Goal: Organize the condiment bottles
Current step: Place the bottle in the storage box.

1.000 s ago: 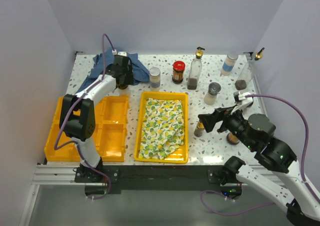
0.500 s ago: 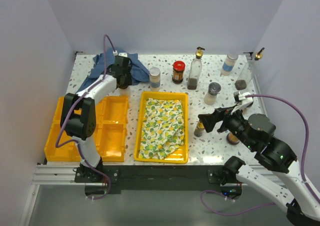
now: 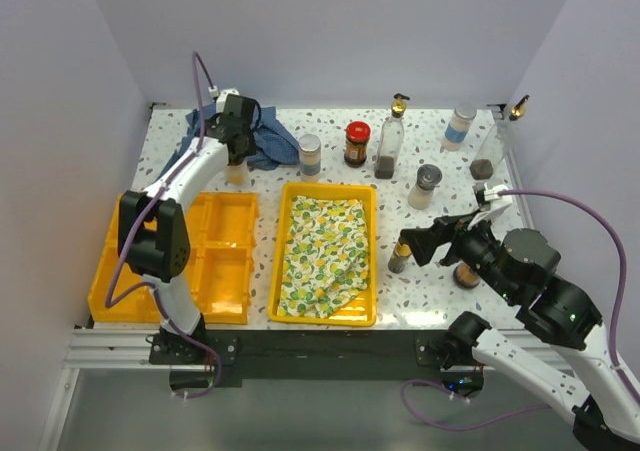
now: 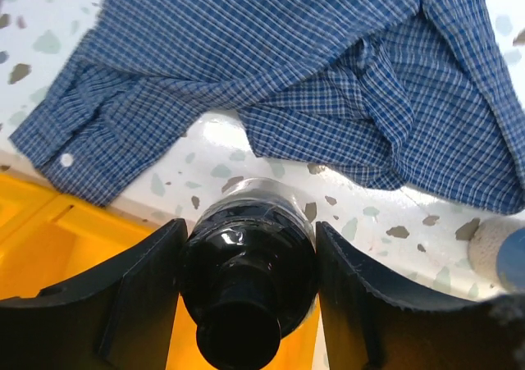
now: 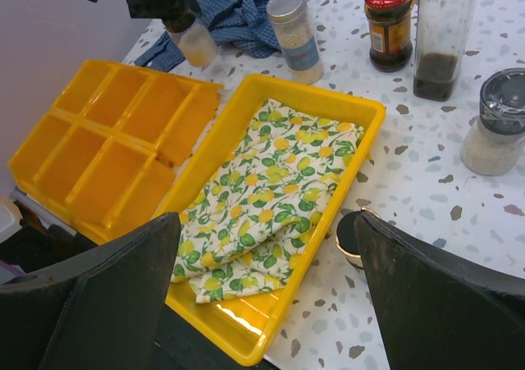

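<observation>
In the left wrist view, a black-capped bottle [image 4: 246,255] of pale liquid stands between my left gripper's [image 4: 250,232] fingers, which press on both its sides. From above, that gripper [image 3: 237,151] holds the bottle [image 3: 237,173] by the blue checked cloth [image 3: 262,141]. My right gripper [image 3: 408,248] is open, with a small dark-capped jar [image 3: 398,260] beside its right finger [image 5: 426,296]. Along the back stand a grey-capped shaker [image 3: 310,154], a red-lidded jar [image 3: 357,143], a gold-pourer bottle [image 3: 390,141] and a blue-labelled white bottle [image 3: 460,128].
A yellow divided tray [image 3: 225,246] lies front left. A yellow tray [image 3: 372,256] holding the lemon-print cloth [image 3: 322,251] lies in the middle. Another grey-capped shaker [image 3: 425,186], a second pourer bottle [image 3: 495,151] and a jar [image 3: 465,275] stand on the right.
My left gripper has moved back and left along the blue cloth, with the bottle between its fingers. The right arm has shifted only slightly.
</observation>
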Motion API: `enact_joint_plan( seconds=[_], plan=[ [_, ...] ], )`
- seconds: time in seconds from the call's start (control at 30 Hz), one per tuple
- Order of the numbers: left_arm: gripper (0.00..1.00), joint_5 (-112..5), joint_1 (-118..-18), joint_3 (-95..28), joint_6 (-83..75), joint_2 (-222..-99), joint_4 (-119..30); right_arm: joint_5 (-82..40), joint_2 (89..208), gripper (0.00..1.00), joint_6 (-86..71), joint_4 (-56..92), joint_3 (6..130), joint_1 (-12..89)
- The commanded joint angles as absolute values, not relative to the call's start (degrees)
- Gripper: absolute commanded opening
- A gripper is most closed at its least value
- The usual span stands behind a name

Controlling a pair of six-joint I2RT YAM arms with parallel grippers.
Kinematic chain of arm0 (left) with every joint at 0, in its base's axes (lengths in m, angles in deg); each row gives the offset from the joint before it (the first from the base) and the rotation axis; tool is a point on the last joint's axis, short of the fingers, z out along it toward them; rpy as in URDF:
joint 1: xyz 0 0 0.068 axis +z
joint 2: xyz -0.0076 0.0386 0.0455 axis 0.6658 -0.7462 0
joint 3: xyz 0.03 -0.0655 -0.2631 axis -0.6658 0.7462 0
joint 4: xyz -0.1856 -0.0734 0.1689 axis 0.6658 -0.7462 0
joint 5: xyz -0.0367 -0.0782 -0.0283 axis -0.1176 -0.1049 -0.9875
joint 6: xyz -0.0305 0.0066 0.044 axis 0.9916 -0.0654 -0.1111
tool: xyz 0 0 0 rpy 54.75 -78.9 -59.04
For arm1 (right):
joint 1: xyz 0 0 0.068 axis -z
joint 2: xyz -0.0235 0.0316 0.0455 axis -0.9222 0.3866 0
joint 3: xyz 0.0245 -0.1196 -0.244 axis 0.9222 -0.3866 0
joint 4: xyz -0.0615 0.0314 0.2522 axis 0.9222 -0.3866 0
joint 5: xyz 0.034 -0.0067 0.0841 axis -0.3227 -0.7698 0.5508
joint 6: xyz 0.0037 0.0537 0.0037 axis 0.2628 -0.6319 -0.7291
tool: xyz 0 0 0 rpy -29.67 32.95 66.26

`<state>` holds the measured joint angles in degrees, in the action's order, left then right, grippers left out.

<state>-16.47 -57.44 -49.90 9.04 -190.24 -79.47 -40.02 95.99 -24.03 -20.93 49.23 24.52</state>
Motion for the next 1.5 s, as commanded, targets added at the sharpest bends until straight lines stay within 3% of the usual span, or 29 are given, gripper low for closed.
enact_joint_plan(
  seconds=[0.0,0.23,0.5,0.87,1.03,1.3,1.47],
  plan=[
    [0.00,-6.66,-56.07,-53.92,16.50,-182.51,-83.65,-39.58,96.73,0.91,-24.08,-20.89,51.98,24.45],
    [0.00,-3.50,-48.34,-52.08,33.82,-173.30,-94.99,-38.97,96.90,0.91,-25.13,-21.24,51.89,24.46],
    [0.00,4.58,-38.59,-39.79,45.31,-160.55,-100.61,-40.28,98.13,0.91,-24.78,-22.12,53.47,24.54],
    [0.00,4.95,-22.51,-26.87,51.33,-151.40,-106.25,-40.99,98.75,0.91,-25.04,-23.79,55.93,24.45],
    [0.00,6.17,-20.82,-25.53,52.02,-147.44,-106.93,-39.94,97.96,0.91,-26.18,-25.02,56.29,24.46],
    [0.00,10.57,-20.82,-23.60,67.57,-147.52,-117.75,-39.67,96.64,0.90,-27.94,-25.55,55.58,24.54],
    [0.00,8.55,-20.65,-18.60,69.15,-146.56,-115.56,-39.23,97.43,0.90,-27.59,-27.39,57.69,24.46]
  ],
)
